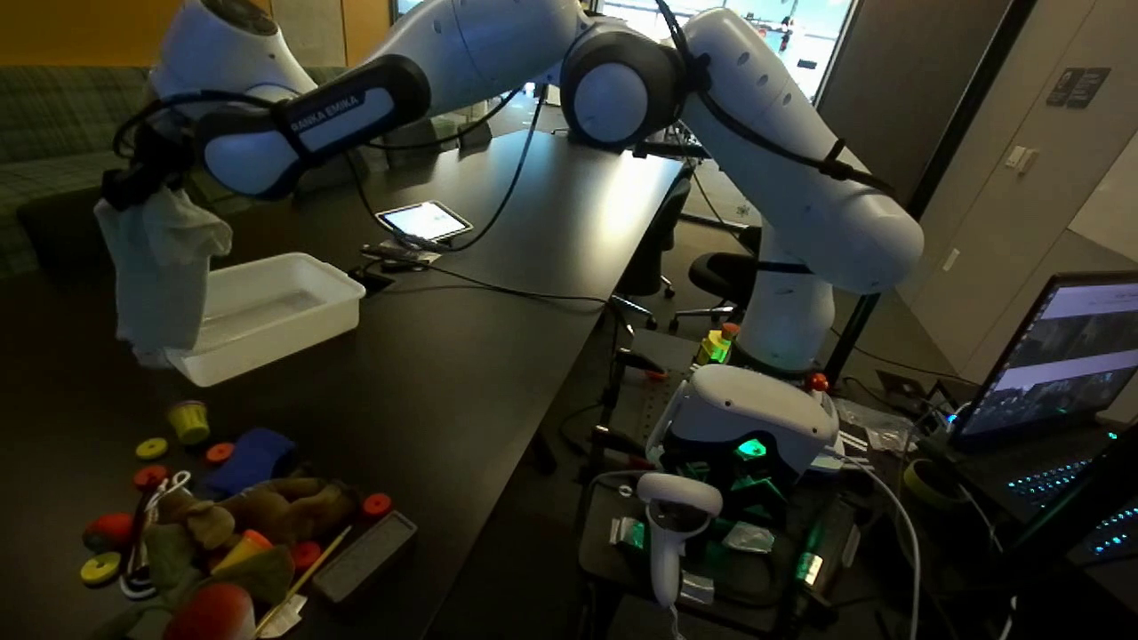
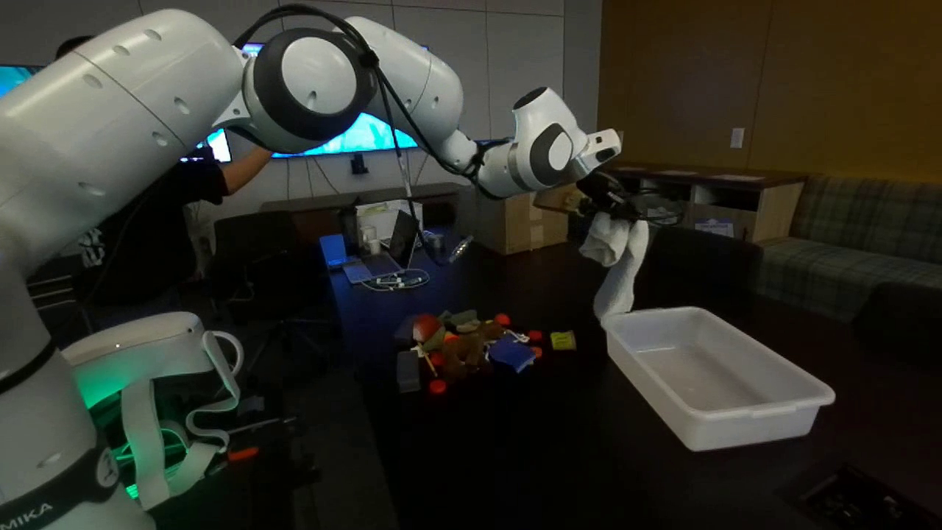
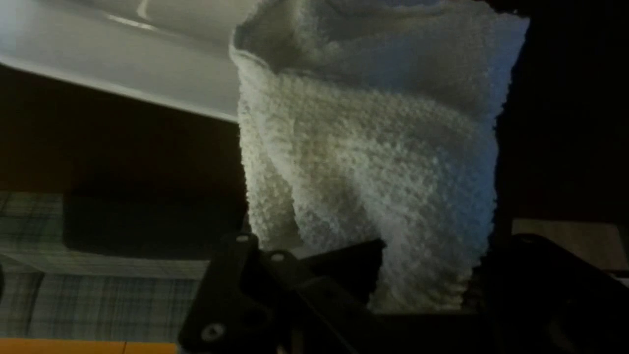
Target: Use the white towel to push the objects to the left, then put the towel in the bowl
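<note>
A long dark conference table stretches through a dim meeting room. My gripper pinches the white terry towel, which hangs near one end of a white plastic tub; I can't tell whether they touch. I judge the towel light, limp and not fragile, best held by its bunched top. The wrist view reveals looped texture; only the exterior views show the toy pile.

Open air above white bin; raised walls bar low sideways passage. Towel hangs at end wall, contact unclear. Yellow container sits in gap between bin and object pile.
</note>
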Motion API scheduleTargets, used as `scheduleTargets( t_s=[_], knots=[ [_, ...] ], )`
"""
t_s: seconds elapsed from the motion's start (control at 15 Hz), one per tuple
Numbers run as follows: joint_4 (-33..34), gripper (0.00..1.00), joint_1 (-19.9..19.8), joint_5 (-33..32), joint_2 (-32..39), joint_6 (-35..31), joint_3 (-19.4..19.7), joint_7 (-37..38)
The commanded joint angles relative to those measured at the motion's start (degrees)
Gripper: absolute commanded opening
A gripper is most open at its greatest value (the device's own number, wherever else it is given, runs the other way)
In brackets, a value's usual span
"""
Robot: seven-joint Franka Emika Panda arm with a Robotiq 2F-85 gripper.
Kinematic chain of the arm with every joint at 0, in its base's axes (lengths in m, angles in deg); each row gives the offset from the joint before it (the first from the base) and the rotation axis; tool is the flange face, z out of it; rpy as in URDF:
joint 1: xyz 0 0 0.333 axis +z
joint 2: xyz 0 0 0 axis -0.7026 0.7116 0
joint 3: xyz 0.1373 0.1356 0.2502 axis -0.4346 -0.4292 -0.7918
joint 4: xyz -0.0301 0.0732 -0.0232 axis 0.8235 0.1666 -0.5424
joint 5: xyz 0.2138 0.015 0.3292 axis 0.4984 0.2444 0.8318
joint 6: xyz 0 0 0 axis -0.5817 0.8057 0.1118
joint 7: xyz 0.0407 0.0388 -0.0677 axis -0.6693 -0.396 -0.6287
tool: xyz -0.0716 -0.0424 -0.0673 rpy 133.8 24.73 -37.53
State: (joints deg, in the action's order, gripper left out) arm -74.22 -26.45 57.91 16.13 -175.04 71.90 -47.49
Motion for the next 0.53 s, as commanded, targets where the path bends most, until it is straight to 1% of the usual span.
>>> scheduleTargets(
  t_s=[0.0,0.2,0.27,0.33,0.47],
  knots=[
    [12.74,0.1,-7.08,2.73,3.97,3.91,-3.35,-4.83],
    [20.23,0.11,-10.74,3.19,7.51,7.71,-4.01,-6.17],
    [22.43,0.13,-11.57,3.2,8.9,9.16,-4.17,-6.72],
    [24.62,0.36,-12.09,3.06,10.53,10.51,-4.15,-7.02],
    [28.78,0.39,-12.96,2.72,13.41,13.88,-4.37,-8.56]
  ],
)
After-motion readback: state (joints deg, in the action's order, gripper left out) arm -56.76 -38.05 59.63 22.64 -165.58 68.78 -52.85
